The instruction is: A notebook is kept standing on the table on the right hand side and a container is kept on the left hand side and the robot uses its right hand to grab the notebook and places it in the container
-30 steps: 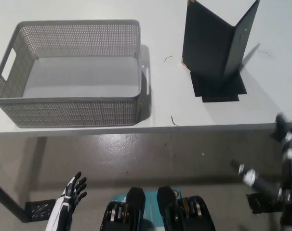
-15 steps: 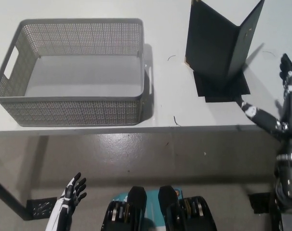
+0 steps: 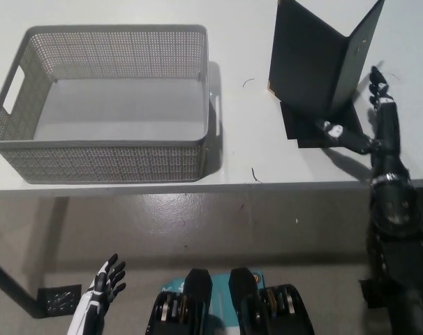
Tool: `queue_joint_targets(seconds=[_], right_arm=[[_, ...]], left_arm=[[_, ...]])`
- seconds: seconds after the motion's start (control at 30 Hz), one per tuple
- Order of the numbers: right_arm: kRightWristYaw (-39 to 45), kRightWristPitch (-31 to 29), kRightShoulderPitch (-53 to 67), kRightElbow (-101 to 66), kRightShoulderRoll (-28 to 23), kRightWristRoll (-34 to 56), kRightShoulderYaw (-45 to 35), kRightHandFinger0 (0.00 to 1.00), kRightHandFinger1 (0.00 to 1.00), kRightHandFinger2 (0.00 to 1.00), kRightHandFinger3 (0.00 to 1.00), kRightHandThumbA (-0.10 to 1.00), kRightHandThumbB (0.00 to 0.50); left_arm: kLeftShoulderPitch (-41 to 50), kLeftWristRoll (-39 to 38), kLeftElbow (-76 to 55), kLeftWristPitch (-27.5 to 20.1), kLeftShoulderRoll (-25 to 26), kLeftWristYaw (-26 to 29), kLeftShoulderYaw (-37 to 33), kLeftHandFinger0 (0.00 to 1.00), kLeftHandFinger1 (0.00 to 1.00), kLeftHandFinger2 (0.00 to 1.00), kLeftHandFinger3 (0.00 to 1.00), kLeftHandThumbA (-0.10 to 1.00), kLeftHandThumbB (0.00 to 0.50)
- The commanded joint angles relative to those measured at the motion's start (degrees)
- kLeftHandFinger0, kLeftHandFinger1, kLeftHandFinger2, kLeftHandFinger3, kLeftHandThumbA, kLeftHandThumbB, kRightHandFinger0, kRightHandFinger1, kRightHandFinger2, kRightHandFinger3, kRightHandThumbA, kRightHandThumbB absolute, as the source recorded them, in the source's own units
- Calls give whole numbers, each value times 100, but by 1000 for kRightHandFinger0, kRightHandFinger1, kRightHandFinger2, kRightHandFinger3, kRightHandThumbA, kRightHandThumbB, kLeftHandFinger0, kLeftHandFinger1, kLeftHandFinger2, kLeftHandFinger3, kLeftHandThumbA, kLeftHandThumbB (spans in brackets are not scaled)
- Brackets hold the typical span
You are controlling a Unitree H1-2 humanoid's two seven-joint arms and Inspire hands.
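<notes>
A black notebook [image 3: 316,59] stands open like a V on the white table [image 3: 239,125], at the right. A grey perforated container [image 3: 103,105] sits at the left, with nothing in it. My black right hand [image 3: 368,125] is over the table just right of the notebook's lower edge, open with fingers spread, close to the cover but holding nothing. My white left hand [image 3: 103,286] hangs low at the bottom left, below the table's edge, fingers apart.
The table's front edge [image 3: 197,185] runs across the middle of the view, with grey floor below it. A black table-leg foot [image 3: 58,300] shows at the lower left. Bare table lies between container and notebook.
My right hand has come from in front of the table's edge at the far right and moved left and forward to beside the notebook. The notebook and container have stayed put.
</notes>
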Motion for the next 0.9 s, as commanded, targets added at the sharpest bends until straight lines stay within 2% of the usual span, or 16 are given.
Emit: queue_joint_targets(seconds=[0.0,0.13,0.3,0.43,0.47,0.5,0.53,0.57,0.6,0.63,0.67,0.7,0.73,0.8,0.83,0.87], right_arm=[[-247,-196,-787,578,37,215,-2,1000,1000,1000,1000,1000,500],[-285,-300,-1184,1101,88,247,67,1000,1000,1000,1000,1000,500],[-506,-382,-1991,2003,109,219,125,1000,1000,1000,1000,1000,500],[-105,-578,-2637,2883,92,904,-296,1000,1000,1000,1000,1000,500],[31,-572,-2898,3169,118,1271,-604,1000,1000,1000,1000,1000,448],[-13,-708,-3021,3299,157,1510,-847,1000,1000,1000,1000,924,424],[-541,-549,-3412,3599,209,1880,-1332,881,909,1000,1000,747,441],[-718,-495,-3510,3673,208,1892,-1421,547,561,774,786,568,384],[-1123,-373,-3711,3815,200,1882,-1542,154,179,342,250,287,223],[-1320,-341,-3819,3916,188,1809,-1579,31,46,275,224,162,249],[-1280,-415,-3933,3936,213,1972,-1769,1,2,171,113,-90,192],[-1290,-439,-3967,3942,228,1949,-1798,0,0,264,94,-100,152],[-1287,-580,-3960,3958,241,1875,-1775,0,48,366,202,-100,132],[-1038,-834,-3870,3881,298,1969,-1863,0,54,527,526,-100,129],[-1048,-847,-3859,3881,305,1962,-1868,0,47,529,600,-100,131],[-1025,-888,-3810,3822,332,1964,-1861,0,36,521,608,-100,119]], left_arm=[[100,8,-144,-280,70,-84,-13,1000,1000,1000,1000,1000,223],[171,17,-195,-236,50,-73,-9,1000,1000,1000,1000,1000,249],[195,-95,-266,-197,45,-143,0,1000,1000,1000,1000,1000,241],[260,-107,-254,-264,53,-186,-14,1000,1000,1000,1000,1000,240],[266,-100,-249,-260,54,-194,-19,1000,1000,1000,1000,1000,247],[279,-100,-231,-295,37,-194,-28,1000,1000,1000,1000,1000,245],[261,-65,-179,-366,25,-183,-40,1000,1000,1000,1000,1000,245],[253,-93,-172,-362,20,-197,-41,1000,1000,1000,1000,1000,244],[246,-133,-184,-327,15,-219,-43,1000,1000,1000,1000,1000,247],[250,-132,-213,-286,18,-220,-44,1000,1000,1000,1000,1000,249],[237,-136,-212,-275,8,-195,-15,1000,1000,1000,1000,1000,258],[223,-99,-186,-331,31,-190,-9,1000,1000,1000,1000,1000,260],[214,-89,-196,-361,44,-193,-1,1000,1000,1000,1000,1000,262],[223,-132,-220,-371,57,-230,5,1000,1000,1000,1000,1000,247],[228,-106,-224,-369,67,-229,-3,1000,1000,1000,1000,1000,251],[231,-45,-236,-349,80,-210,-8,1000,1000,1000,1000,1000,258]])
